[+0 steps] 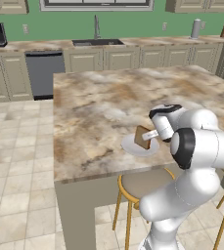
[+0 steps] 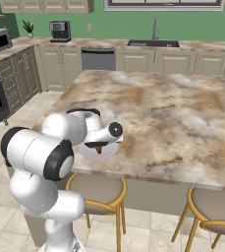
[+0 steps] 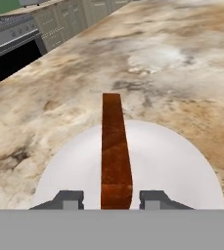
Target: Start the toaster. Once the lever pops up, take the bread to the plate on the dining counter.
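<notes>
Bread on plate, end effector astride it.
Left base view: brown crusted bread (image 1: 143, 137) stands on edge on the round white plate (image 1: 133, 146), marbled stone table (image 1: 99, 107). Hand view: end effector (image 3: 116, 199) fingers flank the slice with gaps, not clamping.

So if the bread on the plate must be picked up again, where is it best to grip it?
Probably across its two broad faces, coming from the stool side. The bread stands on edge on the plate, its thin crust edge facing the end effector, whose fingers already flank it with small gaps.
</notes>
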{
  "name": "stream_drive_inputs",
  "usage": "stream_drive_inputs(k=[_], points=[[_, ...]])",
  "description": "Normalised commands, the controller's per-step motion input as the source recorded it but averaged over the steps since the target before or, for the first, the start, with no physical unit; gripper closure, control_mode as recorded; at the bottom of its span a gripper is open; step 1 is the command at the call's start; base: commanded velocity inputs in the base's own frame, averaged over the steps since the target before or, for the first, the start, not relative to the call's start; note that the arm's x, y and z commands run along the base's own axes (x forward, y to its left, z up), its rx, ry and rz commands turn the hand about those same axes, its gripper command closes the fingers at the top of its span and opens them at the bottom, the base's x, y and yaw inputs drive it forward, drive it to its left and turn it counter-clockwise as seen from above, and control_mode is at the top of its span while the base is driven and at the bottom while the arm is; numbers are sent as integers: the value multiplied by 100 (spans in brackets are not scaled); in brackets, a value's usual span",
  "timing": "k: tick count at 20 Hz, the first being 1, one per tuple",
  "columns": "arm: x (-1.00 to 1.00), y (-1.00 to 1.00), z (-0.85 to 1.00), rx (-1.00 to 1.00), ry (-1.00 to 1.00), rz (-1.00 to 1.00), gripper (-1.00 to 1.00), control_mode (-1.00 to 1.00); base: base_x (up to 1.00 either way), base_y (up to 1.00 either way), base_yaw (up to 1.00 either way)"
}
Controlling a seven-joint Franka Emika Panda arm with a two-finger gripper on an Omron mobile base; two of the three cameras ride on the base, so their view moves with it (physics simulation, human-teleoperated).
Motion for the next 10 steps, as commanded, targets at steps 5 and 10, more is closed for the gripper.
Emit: stream_drive_inputs(k=[5,10], points=[[0,0,0,0,0,0,-100,-100,0,0,0],[-2,3,0,0,0,0,-100,-100,0,0,0]])
